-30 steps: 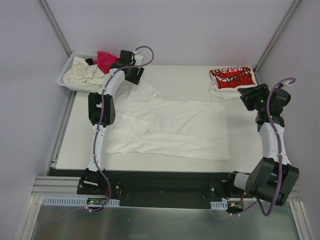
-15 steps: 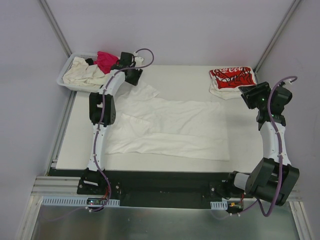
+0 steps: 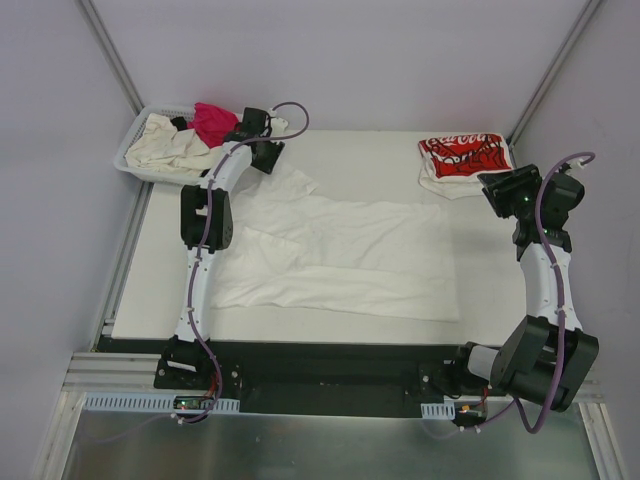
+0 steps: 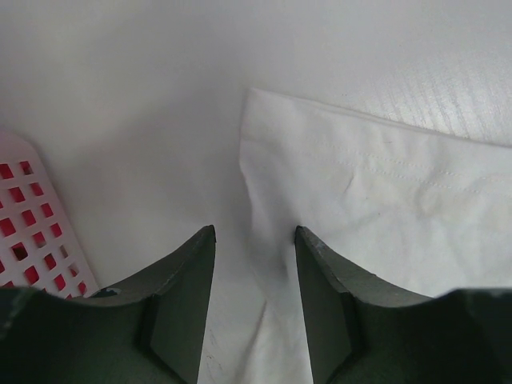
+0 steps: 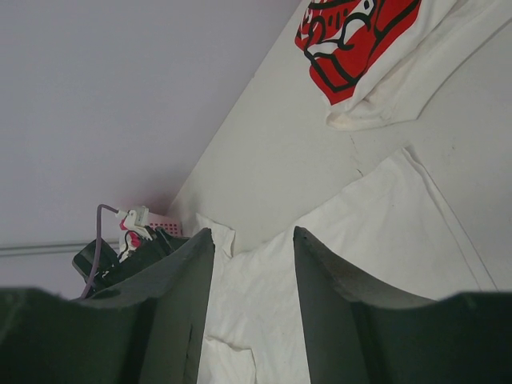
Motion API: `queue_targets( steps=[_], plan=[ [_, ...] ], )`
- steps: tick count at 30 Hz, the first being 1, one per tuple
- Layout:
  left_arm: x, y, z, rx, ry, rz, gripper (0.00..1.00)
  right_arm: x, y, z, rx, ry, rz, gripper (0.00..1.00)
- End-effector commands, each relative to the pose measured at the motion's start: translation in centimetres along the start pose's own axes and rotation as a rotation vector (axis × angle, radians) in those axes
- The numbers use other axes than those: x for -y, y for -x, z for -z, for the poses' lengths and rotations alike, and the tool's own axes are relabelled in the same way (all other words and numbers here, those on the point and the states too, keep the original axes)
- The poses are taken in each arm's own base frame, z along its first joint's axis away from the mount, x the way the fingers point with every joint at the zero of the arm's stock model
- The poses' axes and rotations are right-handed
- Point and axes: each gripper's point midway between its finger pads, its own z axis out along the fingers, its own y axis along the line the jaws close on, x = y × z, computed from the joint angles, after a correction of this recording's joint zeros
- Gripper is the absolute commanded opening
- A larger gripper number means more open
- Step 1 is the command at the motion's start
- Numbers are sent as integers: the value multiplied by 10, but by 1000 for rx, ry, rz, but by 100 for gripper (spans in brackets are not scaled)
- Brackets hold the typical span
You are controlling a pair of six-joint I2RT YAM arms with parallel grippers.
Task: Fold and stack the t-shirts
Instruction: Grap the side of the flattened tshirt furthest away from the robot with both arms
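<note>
Pale worktop (image 3: 380, 160) fills the middle of the overhead view. The big white shirt (image 3: 340, 255) lies spread across it, and a folded printed shirt (image 3: 462, 160) sits at upper right. Over the last second the left gripper (image 4: 254, 232) has dropped slightly toward the table, beside the basket (image 3: 130, 150). Its fingers stand apart over the sleeve's edge. The right gripper (image 5: 254, 232), also apart and empty, has stayed nearly still at right. A sleeve pinch looks likely next.
</note>
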Motion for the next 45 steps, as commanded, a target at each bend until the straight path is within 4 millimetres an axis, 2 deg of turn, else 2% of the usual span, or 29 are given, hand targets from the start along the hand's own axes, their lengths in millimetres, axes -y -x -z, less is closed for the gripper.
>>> queue_targets(
  steps=[1,12,19,26,32,34,41,45],
  plan=[
    [-2,11,0,24,19,-29,42,-19,18,7,55,42,23,46],
    [5,17,0,35,15,-26,17,-16,19,4,60,33,14,43],
    [20,31,5,72,-7,-5,8,-5,9,-9,22,12,10,42],
    [26,47,16,112,-2,-5,7,14,-8,-35,-73,-17,-19,44],
    [22,53,25,128,21,3,5,24,-11,-47,-89,-39,-29,47],
    [20,54,26,130,33,5,0,24,-12,-49,-92,-38,-27,47],
    [18,63,35,154,37,9,0,37,-23,-62,-123,-71,-35,47],
    [19,68,45,170,44,13,0,46,-31,-77,-158,-98,-40,54]
  ],
)
